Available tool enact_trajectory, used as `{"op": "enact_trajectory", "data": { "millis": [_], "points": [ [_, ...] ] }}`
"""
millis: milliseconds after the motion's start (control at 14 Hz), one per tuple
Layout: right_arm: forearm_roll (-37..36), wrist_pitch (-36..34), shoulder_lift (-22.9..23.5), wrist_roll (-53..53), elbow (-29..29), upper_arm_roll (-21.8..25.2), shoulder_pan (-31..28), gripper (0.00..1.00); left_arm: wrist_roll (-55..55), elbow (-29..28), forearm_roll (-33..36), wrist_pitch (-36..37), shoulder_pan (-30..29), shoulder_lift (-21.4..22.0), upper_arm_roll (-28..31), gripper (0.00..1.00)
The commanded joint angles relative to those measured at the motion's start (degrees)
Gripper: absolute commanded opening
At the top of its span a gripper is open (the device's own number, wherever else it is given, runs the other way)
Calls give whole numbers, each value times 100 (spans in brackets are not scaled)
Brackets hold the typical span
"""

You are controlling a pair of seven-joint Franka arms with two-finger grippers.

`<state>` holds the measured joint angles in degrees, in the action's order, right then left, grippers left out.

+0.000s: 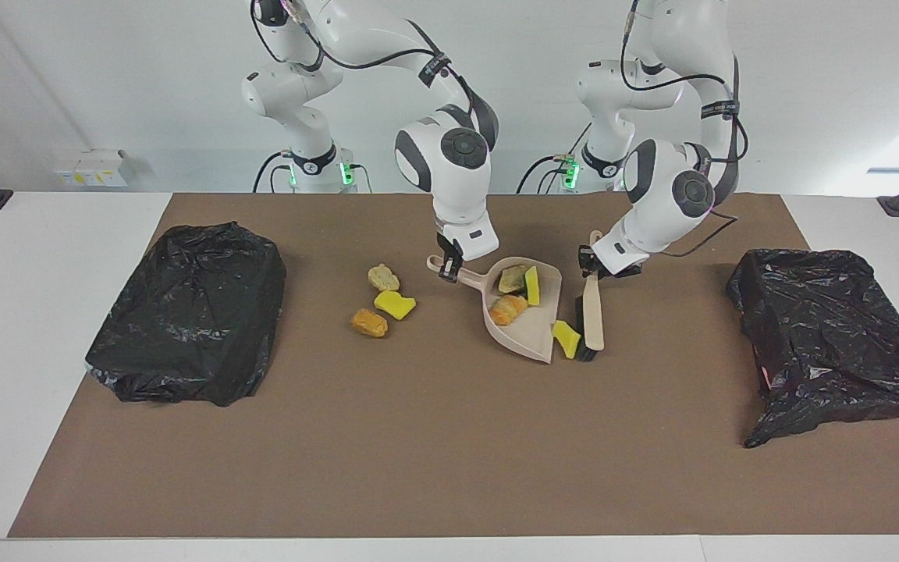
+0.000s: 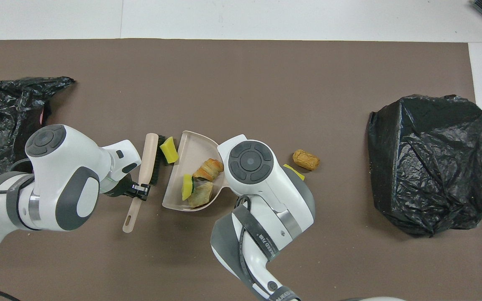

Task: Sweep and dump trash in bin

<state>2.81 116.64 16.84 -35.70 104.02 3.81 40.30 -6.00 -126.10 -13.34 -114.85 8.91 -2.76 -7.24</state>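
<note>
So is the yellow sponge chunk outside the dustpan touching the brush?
Touching. In the overhead view the yellow sponge chunk lies pressed against the bristles of the brush, with no mat showing between them; the facing view agrees.

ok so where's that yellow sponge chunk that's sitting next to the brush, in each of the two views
Facing view: the yellow sponge chunk lies on the mat just below centre, between the dustpan's open edge and the brush.
Overhead view: the same chunk sits left of centre, again between brush and dustpan.
Shared landmark: the beige dustpan, with three pieces in it.
</note>
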Motion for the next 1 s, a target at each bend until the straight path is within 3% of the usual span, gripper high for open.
{"op": "enact_trajectory", "data": {
  "millis": [0,356,570,926],
  "points": [
    [-44,105,-146,134,145,-3,-5,0,344,147,-265,454,338,249,12,0],
    [-44,105,-164,134,180,-3,-5,0,1555,147,-661,700,1207,715,12,0],
    [-44,105,-164,134,180,-3,-5,0,2452,182,-670,595,1814,768,12,0],
    [-35,114,-164,125,180,-3,-5,0,2455,577,-670,884,1641,821,100,0]
  ]
}}
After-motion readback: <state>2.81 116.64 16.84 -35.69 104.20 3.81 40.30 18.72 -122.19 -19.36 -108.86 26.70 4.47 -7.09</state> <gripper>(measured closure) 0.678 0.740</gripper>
